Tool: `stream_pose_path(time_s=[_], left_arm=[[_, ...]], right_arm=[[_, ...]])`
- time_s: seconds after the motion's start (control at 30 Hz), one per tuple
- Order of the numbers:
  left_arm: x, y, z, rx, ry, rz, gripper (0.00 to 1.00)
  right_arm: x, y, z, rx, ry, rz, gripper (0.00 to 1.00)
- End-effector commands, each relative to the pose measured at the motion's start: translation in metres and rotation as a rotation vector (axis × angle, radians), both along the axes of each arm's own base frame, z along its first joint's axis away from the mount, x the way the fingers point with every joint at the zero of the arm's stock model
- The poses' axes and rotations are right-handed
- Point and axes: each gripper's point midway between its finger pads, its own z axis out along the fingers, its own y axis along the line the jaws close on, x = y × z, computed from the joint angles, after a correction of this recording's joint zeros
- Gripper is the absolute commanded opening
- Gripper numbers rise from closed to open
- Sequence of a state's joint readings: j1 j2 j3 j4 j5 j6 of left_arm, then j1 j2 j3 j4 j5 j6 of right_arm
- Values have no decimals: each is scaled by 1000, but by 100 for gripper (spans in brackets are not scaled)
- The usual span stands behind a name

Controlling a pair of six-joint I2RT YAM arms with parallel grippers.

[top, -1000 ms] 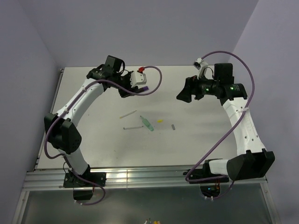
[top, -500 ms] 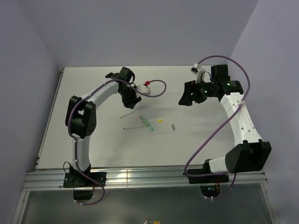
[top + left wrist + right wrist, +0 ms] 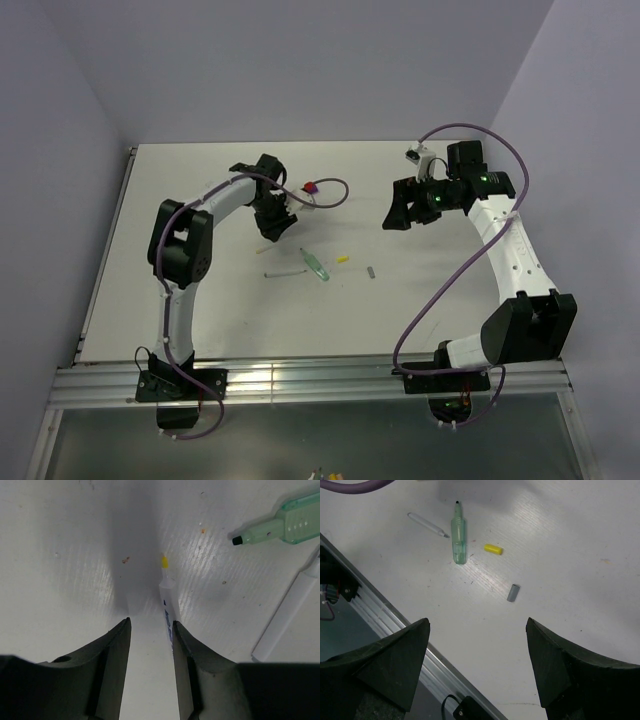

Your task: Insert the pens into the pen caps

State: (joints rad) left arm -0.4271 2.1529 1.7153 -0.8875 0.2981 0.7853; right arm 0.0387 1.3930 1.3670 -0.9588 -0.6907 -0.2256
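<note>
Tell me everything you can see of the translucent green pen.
The green pen is a short translucent pale-green plastic stick, its wide body narrowing to a slim neck with a bare black tip, uncapped. It lies flat on the white table, held by nothing, with a yellow cap close beside it but apart.

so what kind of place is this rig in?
Probably a lab test cell, not a real workplace: a white table boxed in by plain lavender walls, the left arm and right arm bolted to a metal rail, and only loose pens and caps as props.
</note>
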Motion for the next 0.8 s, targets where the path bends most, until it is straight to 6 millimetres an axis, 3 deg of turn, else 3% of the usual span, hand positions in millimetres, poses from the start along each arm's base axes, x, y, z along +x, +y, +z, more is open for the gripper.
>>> stream_pose_path(time_s=[0.0, 0.43, 0.5, 0.63, 0.77], left_arm=[[-4, -10, 2, -33, 20, 12, 44], [-22, -21, -27, -10, 64, 22, 41], [-24, -22, -30, -7, 67, 24, 38], [-25, -24, -31, -10, 69, 52, 19], [-29, -31, -26, -24, 76, 86, 13]], right_arm=[[-1, -4, -3, -15, -3, -2, 85], [2, -4, -2, -16, -4, -4, 84], [2, -5, -1, -19, -9, -4, 84], [2, -3, 0, -8, -7, -4, 84], [4, -2, 4, 7, -7, -14, 81]])
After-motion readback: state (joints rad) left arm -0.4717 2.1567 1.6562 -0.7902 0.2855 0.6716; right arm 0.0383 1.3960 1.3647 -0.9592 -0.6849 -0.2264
